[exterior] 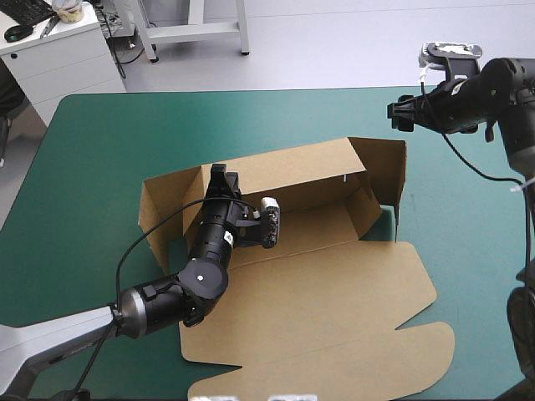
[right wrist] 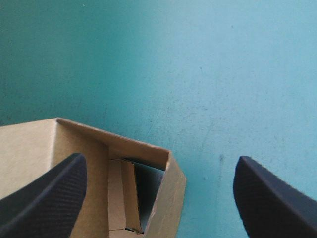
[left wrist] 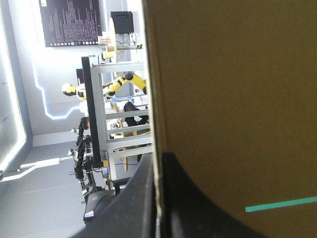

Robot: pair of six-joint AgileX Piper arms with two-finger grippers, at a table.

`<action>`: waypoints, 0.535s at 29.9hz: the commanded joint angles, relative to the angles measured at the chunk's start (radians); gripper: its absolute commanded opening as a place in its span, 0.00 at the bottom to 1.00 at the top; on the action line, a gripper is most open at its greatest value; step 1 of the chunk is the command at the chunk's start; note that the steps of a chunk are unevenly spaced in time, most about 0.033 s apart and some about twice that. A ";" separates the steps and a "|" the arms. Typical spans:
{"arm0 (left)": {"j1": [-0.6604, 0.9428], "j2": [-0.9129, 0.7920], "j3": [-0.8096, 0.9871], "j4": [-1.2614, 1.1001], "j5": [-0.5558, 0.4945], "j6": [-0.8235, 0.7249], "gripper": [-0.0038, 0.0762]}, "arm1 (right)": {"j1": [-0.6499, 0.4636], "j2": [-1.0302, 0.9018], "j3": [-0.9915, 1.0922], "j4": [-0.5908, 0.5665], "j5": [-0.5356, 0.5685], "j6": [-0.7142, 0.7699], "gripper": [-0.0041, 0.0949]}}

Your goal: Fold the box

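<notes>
The brown box (exterior: 318, 284) lies mid-table with its back wall (exterior: 284, 167) and both end walls raised and its lid flat toward the near edge. My left gripper (exterior: 220, 177) sits at the back wall's left end, shut on the box. In the left wrist view the board's edge (left wrist: 154, 99) runs between the black fingers (left wrist: 198, 198), and the wall (left wrist: 233, 99) fills the side beyond. My right gripper (exterior: 399, 114) hangs open above the table, just past the box's right end wall (exterior: 399, 180). In its own view the gripper (right wrist: 158, 159) stands over that corner (right wrist: 166, 163), touching nothing.
Teal-green cover (exterior: 100, 167) lies bare left of the box and on its far side (exterior: 251, 117). The lid's flaps (exterior: 401, 351) reach close to the table's near edge. A strip of cover (left wrist: 280, 204) shows through a slot in the board.
</notes>
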 commanded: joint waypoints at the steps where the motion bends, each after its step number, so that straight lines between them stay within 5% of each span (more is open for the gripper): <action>1: -0.026 -0.034 -0.022 0.033 -0.009 0.001 0.04 | -0.056 0.038 -0.100 0.049 0.030 -0.023 0.79; 16: -0.116 -0.048 0.079 0.154 0.042 -0.002 0.04 | -0.124 0.185 -0.117 0.128 0.033 -0.086 0.79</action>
